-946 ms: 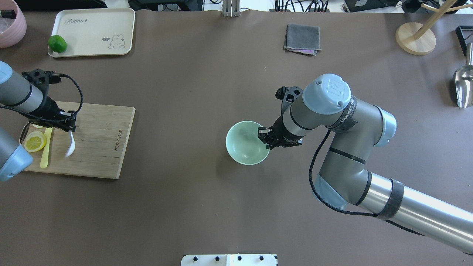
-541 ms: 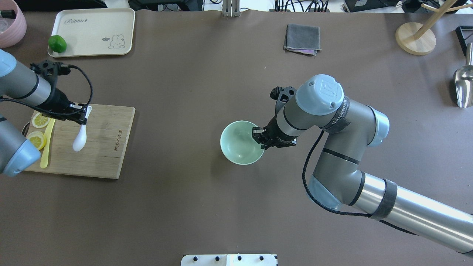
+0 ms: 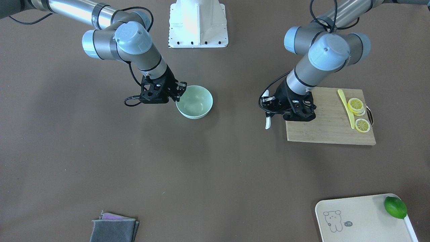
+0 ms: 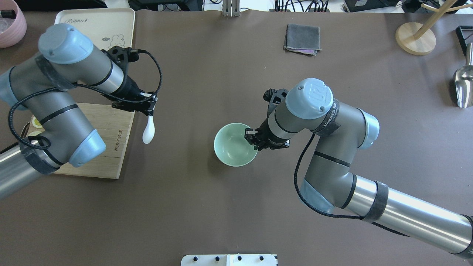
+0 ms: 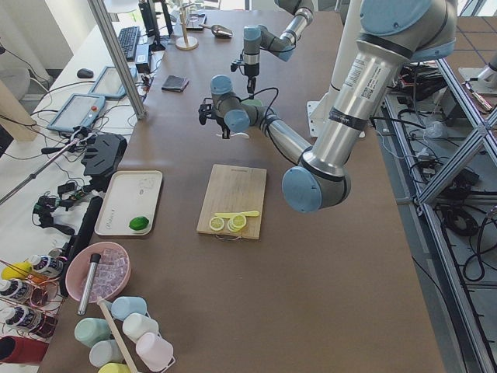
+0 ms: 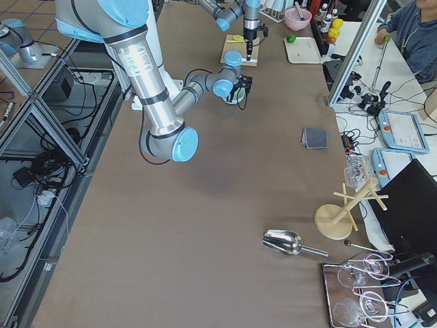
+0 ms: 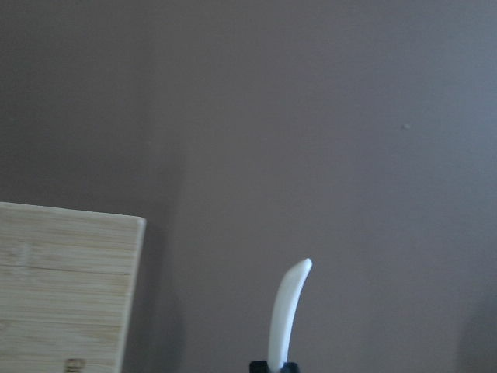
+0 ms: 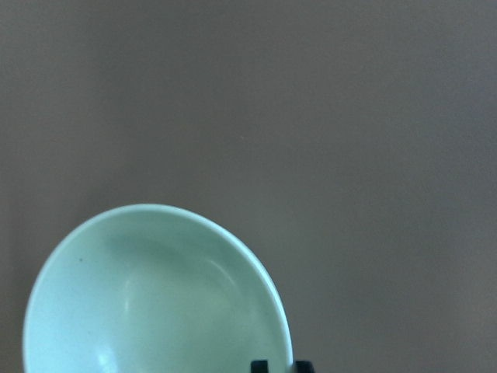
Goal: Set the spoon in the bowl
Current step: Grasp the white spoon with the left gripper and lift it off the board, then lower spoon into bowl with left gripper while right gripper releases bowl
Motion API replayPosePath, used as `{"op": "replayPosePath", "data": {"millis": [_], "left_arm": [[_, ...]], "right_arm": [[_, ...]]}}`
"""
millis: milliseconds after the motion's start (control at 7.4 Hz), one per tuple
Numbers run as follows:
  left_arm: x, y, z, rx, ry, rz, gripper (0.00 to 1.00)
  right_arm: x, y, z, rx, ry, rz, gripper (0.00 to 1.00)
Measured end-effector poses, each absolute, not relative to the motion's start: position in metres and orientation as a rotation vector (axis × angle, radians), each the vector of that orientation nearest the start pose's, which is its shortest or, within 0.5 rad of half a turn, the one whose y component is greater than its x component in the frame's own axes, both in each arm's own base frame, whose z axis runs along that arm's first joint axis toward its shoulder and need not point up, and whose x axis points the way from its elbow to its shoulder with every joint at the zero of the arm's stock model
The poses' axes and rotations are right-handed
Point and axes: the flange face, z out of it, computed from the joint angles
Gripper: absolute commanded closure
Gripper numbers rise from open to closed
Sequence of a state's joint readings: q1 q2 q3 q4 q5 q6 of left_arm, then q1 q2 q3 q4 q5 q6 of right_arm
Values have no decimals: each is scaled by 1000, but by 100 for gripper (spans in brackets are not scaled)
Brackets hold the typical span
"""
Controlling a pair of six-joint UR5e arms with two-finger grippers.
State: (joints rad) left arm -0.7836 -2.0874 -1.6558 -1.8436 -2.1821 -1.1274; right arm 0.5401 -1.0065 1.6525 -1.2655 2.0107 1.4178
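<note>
My left gripper (image 4: 149,108) is shut on the handle of the white spoon (image 4: 148,130), which hangs scoop down above the table just past the right edge of the cutting board. The spoon also shows in the front view (image 3: 267,121) and the left wrist view (image 7: 287,311). My right gripper (image 4: 252,139) is opening at the right rim of the pale mint-green bowl (image 4: 231,147), which is empty. The bowl shows in the front view (image 3: 195,102) and the right wrist view (image 8: 147,295). The spoon is well to the left of the bowl.
A wooden cutting board (image 4: 107,147) holds lemon slices (image 3: 356,106) and a yellow knife (image 3: 346,106). A cream tray (image 3: 362,218) carries a lime (image 3: 395,207). A grey cloth (image 4: 302,38), a wooden stand (image 4: 415,37) and a metal scoop (image 4: 463,87) lie at the far side.
My left arm has carried the spoon right, off the cutting board and toward the bowl. My right gripper has moved the bowl a little left.
</note>
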Motion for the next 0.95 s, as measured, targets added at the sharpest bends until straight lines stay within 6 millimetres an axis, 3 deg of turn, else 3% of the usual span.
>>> {"op": "replayPosePath", "data": {"millis": [270, 541, 676, 811, 946], "left_arm": [[449, -523, 222, 7, 1068, -55, 100], [490, -523, 175, -8, 1092, -61, 100], [514, -516, 165, 11, 1090, -55, 26], [535, -504, 162, 40, 1091, -45, 2], [550, -495, 164, 68, 1094, -39, 1]], "right_arm": [[-511, -420, 256, -50, -1032, 154, 0], [-444, -424, 281, -52, -1044, 166, 0], [-405, -429, 306, -49, -1032, 146, 0], [-375, -433, 332, -39, -1012, 119, 0], [-359, -434, 349, -32, -994, 101, 0]]}}
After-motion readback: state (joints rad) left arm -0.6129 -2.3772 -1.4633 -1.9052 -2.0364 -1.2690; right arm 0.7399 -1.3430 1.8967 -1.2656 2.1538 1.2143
